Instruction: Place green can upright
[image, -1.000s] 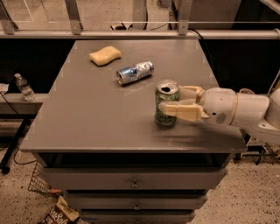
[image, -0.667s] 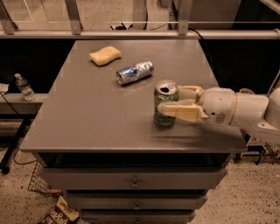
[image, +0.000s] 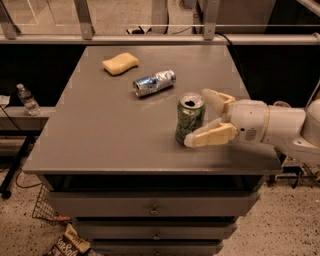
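Observation:
The green can (image: 189, 118) stands upright on the grey table (image: 100, 130), near its right front part, with its silver pull-tab top facing up. My gripper (image: 197, 118) reaches in from the right at can height. It is open, with one pale finger (image: 214, 99) behind and to the right of the can and the other finger (image: 210, 136) in front of it, low by the can's base. The far finger is clear of the can. The near fingertip overlaps the can's lower edge, and I cannot tell whether it touches.
A slimmer blue and silver can (image: 154, 82) lies on its side behind the green can. A yellow sponge (image: 120, 63) lies at the back left. The table's right edge is under my arm. A water bottle (image: 27, 99) stands on a ledge to the left. Drawers (image: 150, 210) are below.
The fingers have spread apart: the near finger has dropped lower and away from the can's side. The can stays upright in the same spot.

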